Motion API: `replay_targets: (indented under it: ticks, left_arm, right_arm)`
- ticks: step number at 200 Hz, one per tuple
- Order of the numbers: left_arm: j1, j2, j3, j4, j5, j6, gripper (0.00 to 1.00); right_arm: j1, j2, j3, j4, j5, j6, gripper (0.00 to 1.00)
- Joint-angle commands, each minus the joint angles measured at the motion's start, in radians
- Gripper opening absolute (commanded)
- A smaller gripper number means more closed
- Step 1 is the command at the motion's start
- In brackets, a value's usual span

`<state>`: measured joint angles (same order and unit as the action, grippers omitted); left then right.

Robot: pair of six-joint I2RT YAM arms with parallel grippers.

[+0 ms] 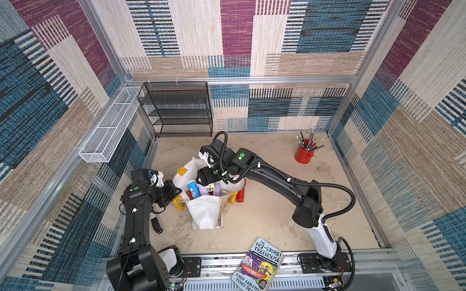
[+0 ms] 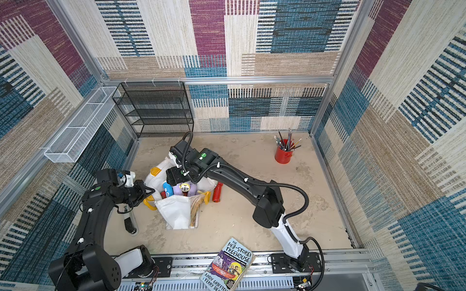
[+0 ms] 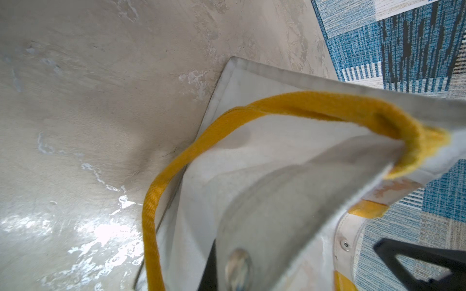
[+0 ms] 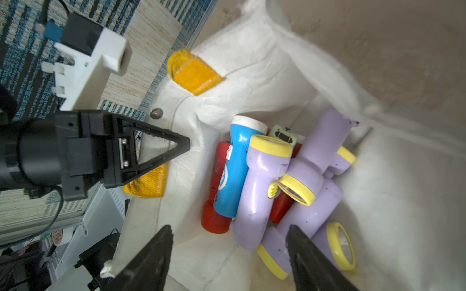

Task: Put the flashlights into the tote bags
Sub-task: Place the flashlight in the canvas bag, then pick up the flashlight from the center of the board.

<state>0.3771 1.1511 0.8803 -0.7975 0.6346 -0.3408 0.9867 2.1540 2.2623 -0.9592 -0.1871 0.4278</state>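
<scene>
Black mesh rack (image 1: 176, 110) is seen at 11 o'clock of the table (image 1: 277, 214). White wire basket (image 1: 108, 126) is hung at 10. Red cup (image 1: 303, 152) of pencils is set at 2. A book (image 1: 259, 267) is laid at 6.

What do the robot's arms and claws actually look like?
The left arm and right arm are black with white lower segments and round green stickers. A ribbed black hose, pinned by white clips, runs along the right one. The left gripper has black, open-triangle fingers.
</scene>
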Motion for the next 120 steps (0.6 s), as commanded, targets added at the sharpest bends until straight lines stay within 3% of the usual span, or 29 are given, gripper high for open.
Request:
replay_targets:
  ticks: [1, 84, 120]
  left_arm:
    - [0.0, 0.001, 0.005, -0.007, 0.006, 0.003, 0.0]
    - [0.002, 0.002, 0.005, -0.007, -0.002, 0.002, 0.0]
    - [0.002, 0.005, 0.005, -0.008, -0.007, 0.0, 0.0]
  right_arm:
    - [-0.002, -0.048, -0.017, 0.001, 0.13, -0.017, 0.73]
    - [-0.088, -0.362, -0.414, 0.144, 0.212, 0.061, 0.74]
    - [-0.196, -0.577, -0.711, 0.282, 0.137, 0.167, 0.76]
